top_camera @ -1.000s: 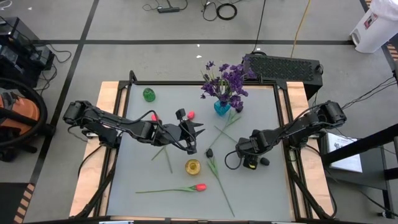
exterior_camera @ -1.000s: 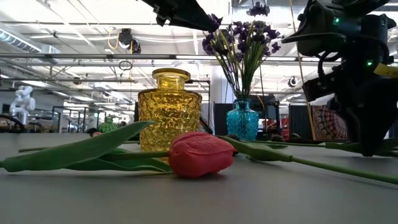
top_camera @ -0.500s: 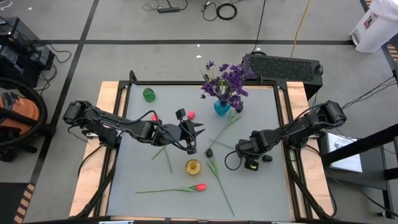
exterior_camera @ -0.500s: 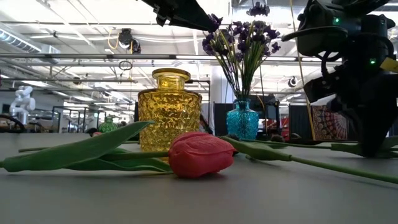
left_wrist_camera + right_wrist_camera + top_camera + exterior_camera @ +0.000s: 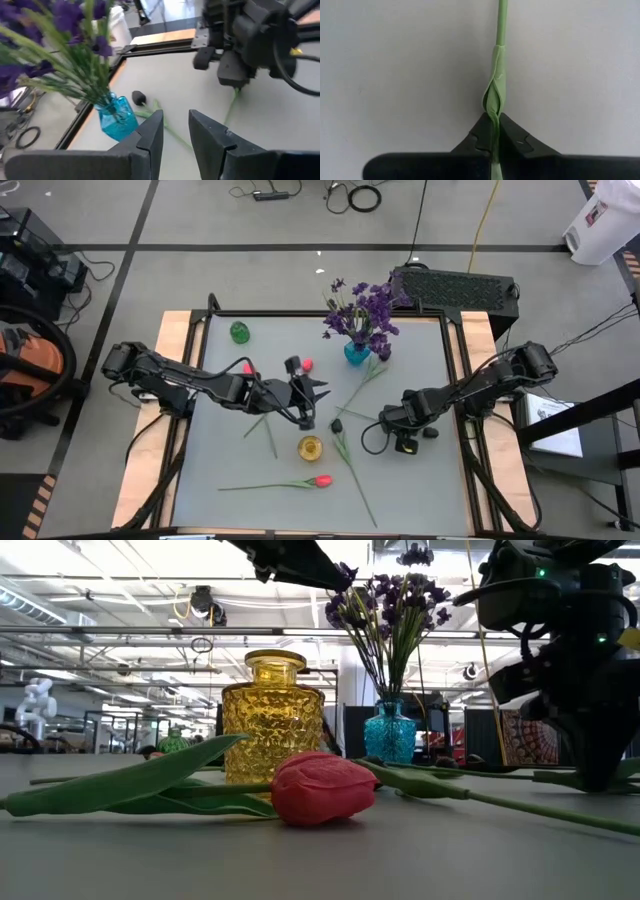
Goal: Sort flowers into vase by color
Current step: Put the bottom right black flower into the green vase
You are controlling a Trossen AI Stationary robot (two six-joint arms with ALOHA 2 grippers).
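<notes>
Down at the table [image 5: 420, 480], right tool [image 5: 494, 131] pinches a green stem [image 5: 500, 55]

Robotics lab: concrete floor [image 5: 250, 225] with cables [image 5: 362, 196], open industrial ceiling with pipes [image 5: 120, 630].

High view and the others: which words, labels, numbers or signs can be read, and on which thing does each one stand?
No text can be read in any view.
White container, at the top right of the floor: it carries a label, too small to read.
Papers, right of the table: print too small to read.
</notes>
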